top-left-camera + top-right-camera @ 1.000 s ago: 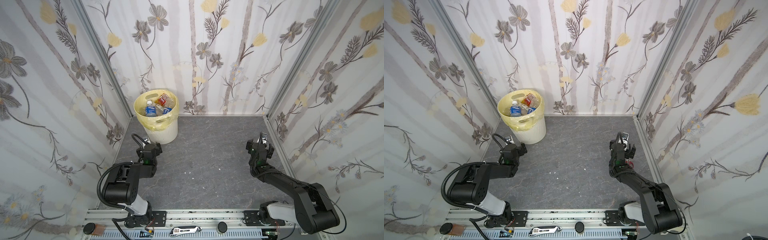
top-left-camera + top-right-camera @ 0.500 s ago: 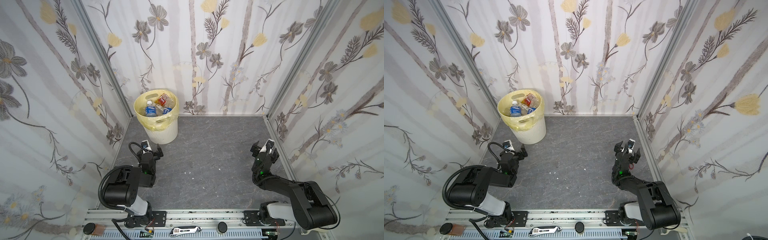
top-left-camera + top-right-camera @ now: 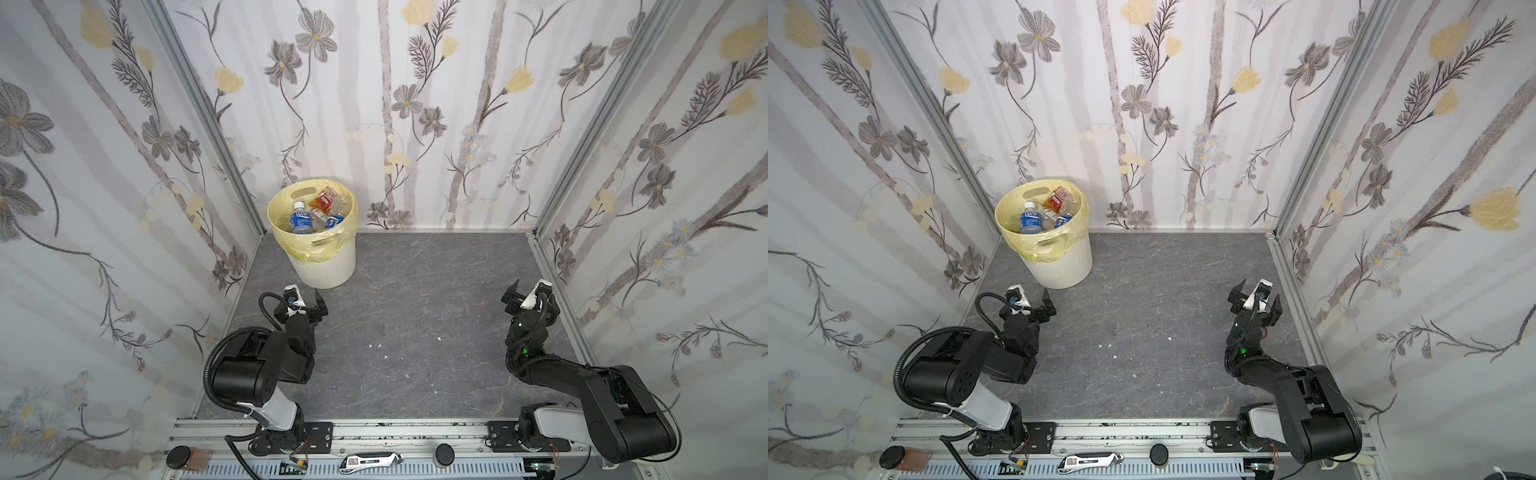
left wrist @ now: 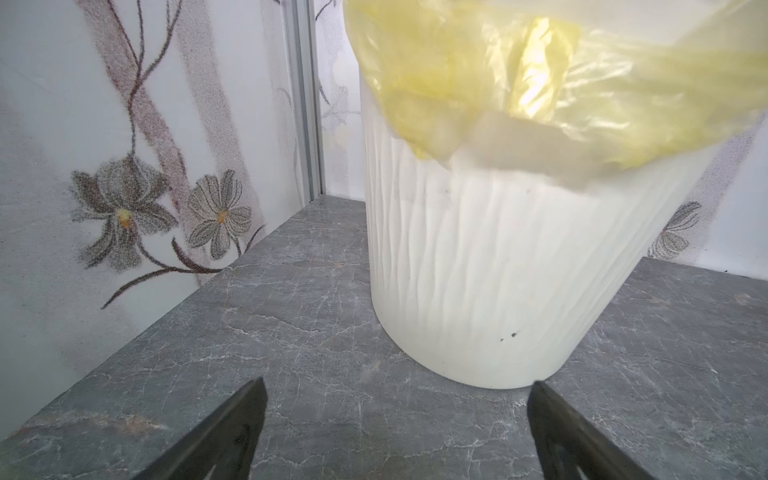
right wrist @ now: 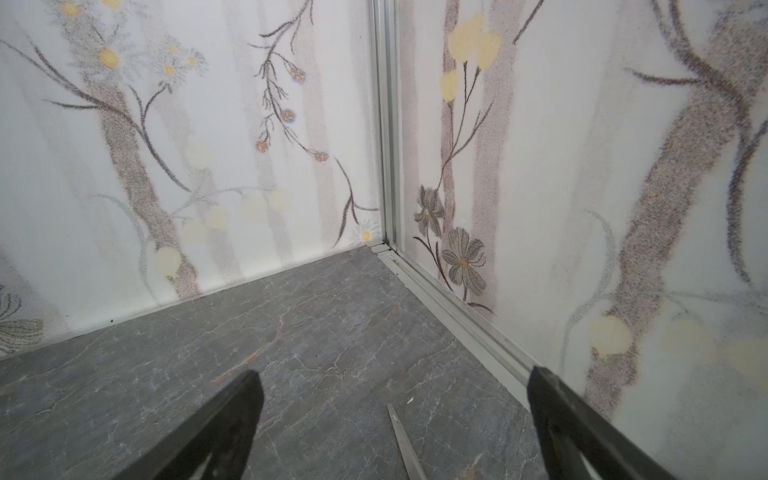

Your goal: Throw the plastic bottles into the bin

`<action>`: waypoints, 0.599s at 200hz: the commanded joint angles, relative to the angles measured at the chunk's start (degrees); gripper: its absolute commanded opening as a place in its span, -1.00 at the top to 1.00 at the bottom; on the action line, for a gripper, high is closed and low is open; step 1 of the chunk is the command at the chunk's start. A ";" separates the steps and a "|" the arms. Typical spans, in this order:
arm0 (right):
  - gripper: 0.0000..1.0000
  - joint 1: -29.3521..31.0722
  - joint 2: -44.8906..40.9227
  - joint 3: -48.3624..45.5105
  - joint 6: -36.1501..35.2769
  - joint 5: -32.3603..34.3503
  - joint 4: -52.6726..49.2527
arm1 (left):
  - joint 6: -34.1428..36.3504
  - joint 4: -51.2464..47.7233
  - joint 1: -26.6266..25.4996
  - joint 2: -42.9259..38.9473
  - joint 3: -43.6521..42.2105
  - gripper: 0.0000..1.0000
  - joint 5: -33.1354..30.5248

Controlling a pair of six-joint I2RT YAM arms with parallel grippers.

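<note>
the plastic bottles (image 3: 320, 214) are lying heaped inside the bin (image 3: 328, 270), which is sitting at eleven o'clock on the grey floor (image 3: 415, 316). a blue-labelled bottle (image 3: 301, 221) is pointing its cap toward twelve, its white lettering too small to read. the left gripper (image 3: 304, 304) and right gripper (image 3: 530, 297) are both gaping wide, holding nothing.

This is looking like a robot-lab booth: flower-printed panels (image 3: 415, 124) in aluminium framing (image 3: 199, 104) are standing beyond and beside the left claw (image 3: 301, 301) and right claw (image 3: 532, 297).
</note>
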 commanded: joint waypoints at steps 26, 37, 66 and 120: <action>-0.99 -0.15 -1.44 -5.65 -2.27 -4.60 12.09 | 0.30 3.13 0.16 0.01 -0.02 -1.00 -0.71; -0.99 -0.15 -1.36 -8.09 -2.90 -6.82 16.58 | 0.29 3.12 0.15 0.06 -0.02 -1.00 -0.71; -0.99 -0.39 1.35 -11.23 -5.04 -13.78 25.15 | 0.29 3.15 0.19 0.03 -0.02 -1.00 -0.65; -0.99 -4.72 3.82 -2.53 -0.89 -17.60 10.22 | 0.32 3.11 0.19 0.12 0.11 -1.00 -0.65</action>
